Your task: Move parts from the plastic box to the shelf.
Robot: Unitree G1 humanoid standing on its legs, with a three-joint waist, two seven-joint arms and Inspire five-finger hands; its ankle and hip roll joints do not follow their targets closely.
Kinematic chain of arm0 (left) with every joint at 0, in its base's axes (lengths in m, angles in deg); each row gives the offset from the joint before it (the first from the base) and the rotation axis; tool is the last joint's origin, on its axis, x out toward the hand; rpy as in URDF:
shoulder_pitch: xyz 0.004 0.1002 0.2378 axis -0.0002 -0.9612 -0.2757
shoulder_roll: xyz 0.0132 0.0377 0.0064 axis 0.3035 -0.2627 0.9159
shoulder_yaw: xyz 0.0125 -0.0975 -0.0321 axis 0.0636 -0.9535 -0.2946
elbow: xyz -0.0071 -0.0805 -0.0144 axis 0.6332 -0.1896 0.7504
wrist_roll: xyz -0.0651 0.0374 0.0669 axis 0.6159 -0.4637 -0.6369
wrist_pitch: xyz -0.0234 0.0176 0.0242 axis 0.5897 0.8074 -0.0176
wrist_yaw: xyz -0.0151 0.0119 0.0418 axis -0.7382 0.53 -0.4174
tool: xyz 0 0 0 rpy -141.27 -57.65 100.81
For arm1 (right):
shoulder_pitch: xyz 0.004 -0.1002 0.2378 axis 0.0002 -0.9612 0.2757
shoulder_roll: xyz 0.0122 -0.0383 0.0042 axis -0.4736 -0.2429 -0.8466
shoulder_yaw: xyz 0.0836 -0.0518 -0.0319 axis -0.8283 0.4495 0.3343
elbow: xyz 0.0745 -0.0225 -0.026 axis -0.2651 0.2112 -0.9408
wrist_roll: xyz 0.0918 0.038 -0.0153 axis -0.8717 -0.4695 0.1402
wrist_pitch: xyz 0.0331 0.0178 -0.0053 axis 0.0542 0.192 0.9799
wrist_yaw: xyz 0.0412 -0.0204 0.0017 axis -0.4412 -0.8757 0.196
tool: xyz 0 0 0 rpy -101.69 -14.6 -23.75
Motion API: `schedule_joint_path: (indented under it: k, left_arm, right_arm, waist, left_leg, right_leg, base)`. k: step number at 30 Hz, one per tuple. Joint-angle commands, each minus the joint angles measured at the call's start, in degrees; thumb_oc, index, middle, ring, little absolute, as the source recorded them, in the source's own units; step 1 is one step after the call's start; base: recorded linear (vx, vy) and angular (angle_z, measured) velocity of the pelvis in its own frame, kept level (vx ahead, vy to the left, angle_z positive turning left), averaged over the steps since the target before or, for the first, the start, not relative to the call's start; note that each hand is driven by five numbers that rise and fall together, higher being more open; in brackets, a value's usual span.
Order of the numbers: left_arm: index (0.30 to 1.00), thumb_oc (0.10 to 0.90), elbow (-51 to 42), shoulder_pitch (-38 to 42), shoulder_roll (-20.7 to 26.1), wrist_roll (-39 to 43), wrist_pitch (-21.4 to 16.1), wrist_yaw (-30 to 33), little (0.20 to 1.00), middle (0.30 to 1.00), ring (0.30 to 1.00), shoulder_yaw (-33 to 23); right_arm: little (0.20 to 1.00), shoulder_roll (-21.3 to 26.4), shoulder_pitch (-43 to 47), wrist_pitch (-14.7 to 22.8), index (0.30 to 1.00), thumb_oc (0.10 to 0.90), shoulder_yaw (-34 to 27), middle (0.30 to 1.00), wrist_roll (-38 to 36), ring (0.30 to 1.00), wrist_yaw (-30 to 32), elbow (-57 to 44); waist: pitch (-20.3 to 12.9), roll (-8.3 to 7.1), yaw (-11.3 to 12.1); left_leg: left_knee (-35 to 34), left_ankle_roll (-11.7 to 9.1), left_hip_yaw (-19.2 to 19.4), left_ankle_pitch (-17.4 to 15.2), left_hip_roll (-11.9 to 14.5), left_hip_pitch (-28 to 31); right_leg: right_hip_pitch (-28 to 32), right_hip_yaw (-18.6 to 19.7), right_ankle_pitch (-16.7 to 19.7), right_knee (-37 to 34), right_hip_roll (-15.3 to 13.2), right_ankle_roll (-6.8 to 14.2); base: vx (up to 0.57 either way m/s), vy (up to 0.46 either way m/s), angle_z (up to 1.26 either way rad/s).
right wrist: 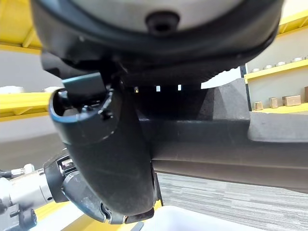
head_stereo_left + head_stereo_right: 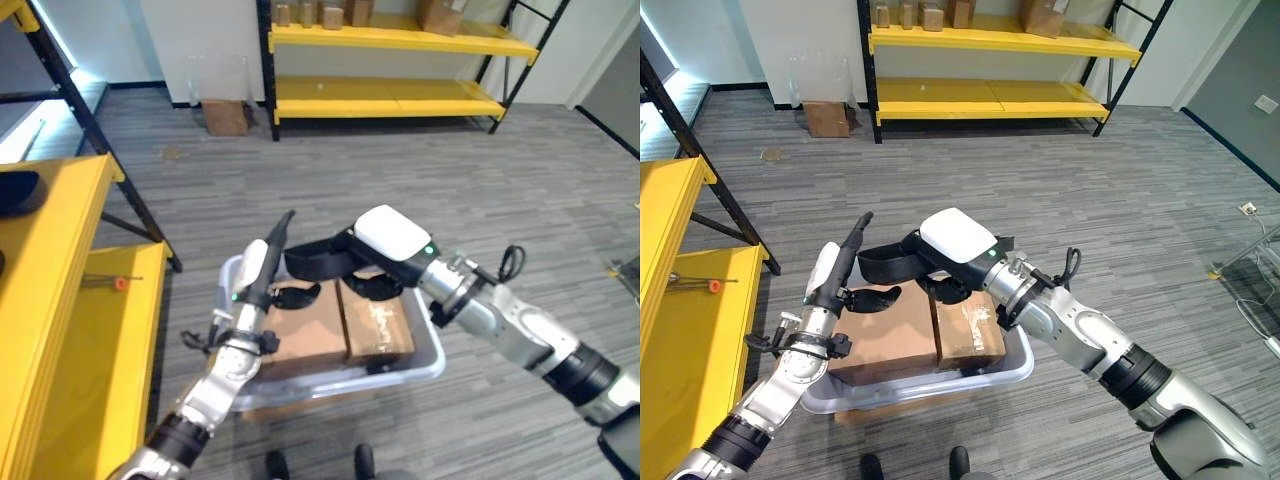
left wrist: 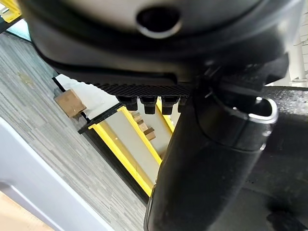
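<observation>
Beside the yellow shelf (image 2: 60, 330), the box (image 2: 432, 362) holds two cardboard parts (image 2: 345, 328); the left hand (image 2: 262, 268) and right hand (image 2: 330, 256) hover over them, the right one's fingers closed; the left one's are straight and empty, and should straddle one part squarely before closing.

Plastic box (image 2: 1015, 372): we see front rim and right wall; far rim hidden behind right hand (image 2: 940, 250). Cardboard parts (image 2: 965, 335) inside partly covered by both hands. Left hand (image 2: 845, 275) fingers point up; its wrist view blocked by dark bulk. Items on far shelf (image 2: 990, 40) too small for us to identify.
</observation>
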Motion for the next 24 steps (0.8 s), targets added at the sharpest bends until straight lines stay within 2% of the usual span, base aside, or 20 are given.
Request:
schedule_joint_path:
  k: [1, 7, 8, 9, 10, 24]
  left_arm:
    - [1.000, 0.900, 2.2, 10.1, -0.1, -2.3, -4.3, 2.2, 1.000, 1.000, 1.000, 4.2]
    - [1.000, 0.900, 2.9, 10.7, -0.3, -2.4, -4.3, 2.1, 1.000, 1.000, 1.000, 5.0]
    - [0.577, 0.598, 3.0, 10.8, -0.3, -2.5, -4.3, 2.0, 0.577, 0.577, 0.577, 5.1]
    - [0.382, 0.459, 3.2, 11.0, -0.3, -2.6, -4.3, 2.0, 0.382, 0.382, 0.382, 5.3]
    - [0.300, 0.400, 3.2, 11.0, -0.2, -2.7, -4.3, 1.9, 0.300, 0.300, 0.300, 5.4]
    - [0.300, 0.400, 3.4, 11.7, 0.1, -4.5, -4.3, 2.4, 0.300, 0.300, 0.300, 6.1]
  right_arm:
    - [0.300, -2.2, 10.0, 2.5, 0.300, 0.400, 1.0, 0.300, -3.2, 0.300, 3.1, -0.9]
    - [0.300, -2.5, 10.9, 2.9, 0.300, 0.400, 2.3, 0.300, -3.7, 0.300, 2.1, -1.7]
    - [0.300, -2.6, 11.0, 2.9, 0.300, 0.400, 2.5, 0.300, -3.8, 0.300, 2.1, -1.7]
    - [0.300, -2.6, 11.1, 2.9, 0.300, 0.400, 2.6, 0.300, -3.9, 0.300, 2.0, -1.7]
    - [0.300, -2.5, 11.2, 3.0, 0.300, 0.400, 2.7, 0.300, -3.9, 0.300, 2.0, -1.7]
    - [0.300, -2.7, 11.2, 3.2, 0.300, 0.400, 2.8, 0.300, -3.9, 0.300, 2.1, -1.6]
  waist:
    - [-7.2, 0.69, 0.5]
    - [-6.9, 0.54, 0.7]
    - [-6.9, 0.51, 0.7]
    - [-6.9, 0.51, 0.7]
    - [-6.9, 0.50, 0.7]
    - [-7.0, 0.52, 0.6]
  left_leg:
    - [-0.4, -2.3, -2.0, -3.8, 3.5, 4.5]
    - [-0.4, -2.3, -2.3, -3.8, 3.4, 4.4]
    - [-0.4, -2.3, -2.3, -3.7, 3.4, 4.4]
    - [-0.4, -2.3, -2.4, -3.7, 3.4, 4.4]
    - [-0.4, -2.3, -2.4, -3.8, 3.4, 4.5]
    - [-0.4, -2.3, -2.4, -3.8, 3.4, 4.7]
  right_leg:
    - [0.4, -1.1, 1.2, 0.0, -2.0, 4.3]
    - [0.6, -1.6, 1.0, 0.0, -2.0, 4.2]
    - [0.7, -1.8, 1.1, 0.0, -2.0, 4.2]
    - [0.7, -1.8, 1.0, 0.0, -2.0, 4.2]
    - [0.7, -1.8, 1.0, 0.0, -2.0, 4.2]
    - [0.9, -1.9, 0.9, 0.0, -2.0, 4.1]
  base:
    - [0.00, 0.000, 0.00]
    - [0.01, 0.001, 0.03]
    - [0.01, -0.005, 0.04]
    - [0.01, -0.002, 0.04]
    - [0.00, 0.000, 0.00]
    - [0.00, 0.000, 0.00]
